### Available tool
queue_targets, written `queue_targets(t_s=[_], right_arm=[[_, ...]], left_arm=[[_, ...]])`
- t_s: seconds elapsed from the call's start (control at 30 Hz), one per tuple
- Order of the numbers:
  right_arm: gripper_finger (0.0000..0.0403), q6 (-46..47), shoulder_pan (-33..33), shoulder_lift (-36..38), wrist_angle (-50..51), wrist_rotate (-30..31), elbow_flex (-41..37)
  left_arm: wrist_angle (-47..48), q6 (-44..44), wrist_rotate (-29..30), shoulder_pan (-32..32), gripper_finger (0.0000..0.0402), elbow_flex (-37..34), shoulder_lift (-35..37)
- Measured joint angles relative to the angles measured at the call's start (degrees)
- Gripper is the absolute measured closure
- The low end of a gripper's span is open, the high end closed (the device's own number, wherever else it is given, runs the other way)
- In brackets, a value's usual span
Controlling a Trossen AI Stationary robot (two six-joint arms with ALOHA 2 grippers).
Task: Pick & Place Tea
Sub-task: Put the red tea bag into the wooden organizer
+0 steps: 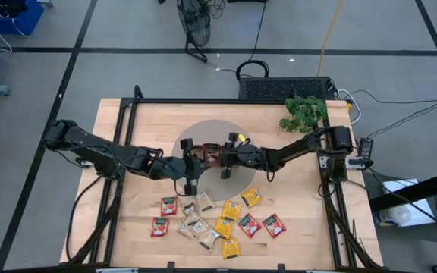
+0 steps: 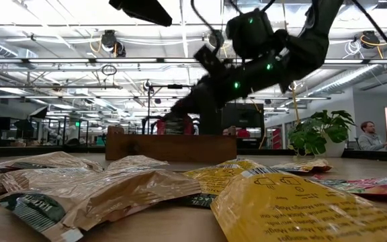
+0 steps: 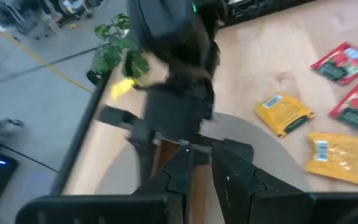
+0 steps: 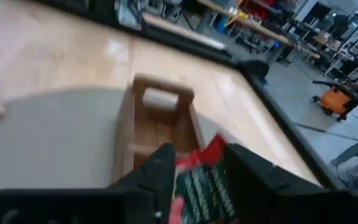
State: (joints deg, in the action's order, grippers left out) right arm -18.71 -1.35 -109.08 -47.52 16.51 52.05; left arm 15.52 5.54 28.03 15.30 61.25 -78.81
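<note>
High view, tea [image 1: 217,221] — red, yellow, beige

Tabletop [image 1: 120,125]: bare wood at the far-left corner and along the left side; passage open there.

Centre: both arms meet over the grey mat [image 1: 207,130]; left gripper [image 1: 189,161] and right gripper [image 1: 225,157] are crowded close above the wooden tray [image 2: 172,148], blocking approach from either side. Right jaws hold a red sachet [image 4: 199,180] directly over the tray.

Near edge: loose tea sachets [image 1: 217,216] spread in a band; little bare wood between them.

Far-right corner: plant [image 1: 305,111] stands beside the right arm's base.
</note>
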Motion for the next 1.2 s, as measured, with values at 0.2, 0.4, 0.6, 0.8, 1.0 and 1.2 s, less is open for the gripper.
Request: queue_targets(t_s=[0.2, 0.4, 0.6, 0.8, 1.0, 1.2], right_arm=[[0.0233, 0.7, 3.8, 12.4, 7.5, -0.1, 0.0], [0.0233, 1.7, 7.7, 28.1, 24.9, -0.1, 0.0], [0.0238, 8.6, 9.5, 36.8, 31.8, -0.1, -3.1], [0.024, 10.5, 9.8, 40.3, 30.2, 1.8, -8.5], [0.0243, 10.5, 9.8, 41.0, 27.4, 3.3, -12.0], [0.0243, 10.5, 9.8, 41.1, 24.8, 3.2, -13.8]], left_arm=[[4.8, -3.6, -2.8, -1.1, 0.0337, 0.0, -0.2], [6.7, -6.8, -2.8, -4.7, 0.0337, 0.0, -5.3], [7.3, -2.6, -5.8, -12.5, 0.0393, 0.0, -14.8], [7.1, -0.2, -13.3, -16.9, 0.0398, 1.7, -19.2], [6.5, 0.3, -18.6, -18.2, 0.0399, 2.5, -20.4], [7.7, -0.7, -19.3, -20.0, 0.04, 2.4, -23.4]])
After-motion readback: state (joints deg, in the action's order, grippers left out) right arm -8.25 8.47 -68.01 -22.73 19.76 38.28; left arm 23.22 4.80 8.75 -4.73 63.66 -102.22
